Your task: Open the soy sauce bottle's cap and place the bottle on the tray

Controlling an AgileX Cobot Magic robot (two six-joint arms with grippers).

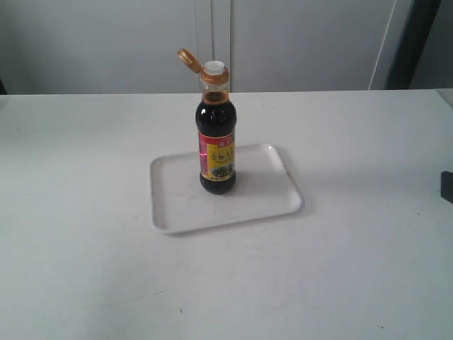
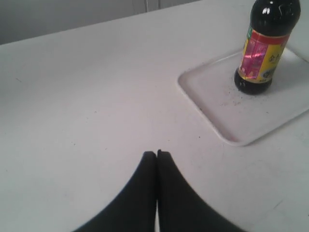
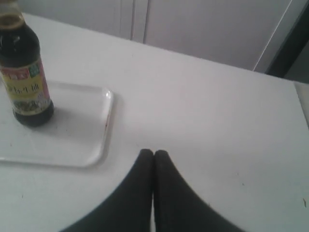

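Observation:
The soy sauce bottle (image 1: 216,142) stands upright on the white tray (image 1: 262,195), near the tray's middle. Its golden-brown cap (image 1: 188,59) is flipped back on its hinge, and the white spout (image 1: 214,68) is bared. The bottle (image 2: 264,46) and tray (image 2: 227,111) show far from my left gripper (image 2: 156,152), which is shut and empty over bare table. My right gripper (image 3: 153,152) is shut and empty too, off the tray's (image 3: 91,140) corner, well away from the bottle (image 3: 25,77). Neither gripper's jaws show in the exterior view.
The white table (image 1: 85,234) spreads all round the tray. A grey wall with panel seams (image 1: 212,35) runs behind the table's far edge. A dark object (image 1: 446,187) pokes in at the right border of the exterior view.

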